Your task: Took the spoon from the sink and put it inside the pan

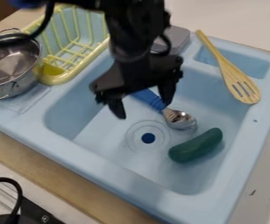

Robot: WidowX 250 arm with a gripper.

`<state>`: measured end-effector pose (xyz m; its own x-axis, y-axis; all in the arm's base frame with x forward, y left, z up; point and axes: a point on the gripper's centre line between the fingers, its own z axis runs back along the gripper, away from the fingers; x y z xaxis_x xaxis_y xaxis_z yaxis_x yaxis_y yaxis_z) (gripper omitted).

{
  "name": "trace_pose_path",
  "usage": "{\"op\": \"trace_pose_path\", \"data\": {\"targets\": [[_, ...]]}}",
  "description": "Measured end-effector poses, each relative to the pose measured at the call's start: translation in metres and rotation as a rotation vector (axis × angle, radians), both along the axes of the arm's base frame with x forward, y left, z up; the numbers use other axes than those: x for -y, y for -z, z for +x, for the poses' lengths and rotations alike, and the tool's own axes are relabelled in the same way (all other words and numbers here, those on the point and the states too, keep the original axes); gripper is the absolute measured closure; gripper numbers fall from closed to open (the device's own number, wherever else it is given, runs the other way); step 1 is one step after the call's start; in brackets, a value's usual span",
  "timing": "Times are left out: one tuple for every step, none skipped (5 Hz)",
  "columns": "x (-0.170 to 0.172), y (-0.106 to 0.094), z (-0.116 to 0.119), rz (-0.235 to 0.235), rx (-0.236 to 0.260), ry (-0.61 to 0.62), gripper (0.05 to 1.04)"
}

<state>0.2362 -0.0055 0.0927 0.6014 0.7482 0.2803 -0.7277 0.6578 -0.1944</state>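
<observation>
My gripper (144, 108) hangs over the sink basin with its two fingers spread wide apart and nothing held between them. Below and partly behind it lies the spoon (179, 119), its silver bowl toward the right and its blue handle running up-left behind the gripper, which hides part of the handle. The light blue sink (96, 162) holds the spoon on its basin floor. At the far left stands the pan (11, 70), a silver metal pot with small loop handles, partly crossed by a black cable.
A green cucumber-like toy (196, 145) lies in the basin right of the drain. A slotted wooden spatula (231, 72) rests across the sink's right ledge. The yellow dish rack (70, 72) stands between pan and basin, and a grey object (175, 38) sits behind the arm.
</observation>
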Motion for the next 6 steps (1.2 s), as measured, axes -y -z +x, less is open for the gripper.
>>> {"op": "trace_pose_path", "data": {"targets": [[0.002, 0.008, 0.002, -0.019, 0.045, -0.053, 0.087], [-0.002, 0.015, 0.0, -0.04, 0.094, -0.116, 0.087], [-0.01, 0.015, 0.009, -0.037, 0.115, -0.123, 0.087], [-0.01, 0.01, 0.017, -0.022, 0.128, -0.106, 0.087], [-0.008, 0.011, 0.025, 0.01, 0.112, -0.074, 0.087], [-0.001, 0.017, 0.027, 0.075, 0.048, -0.02, 0.087]]}}
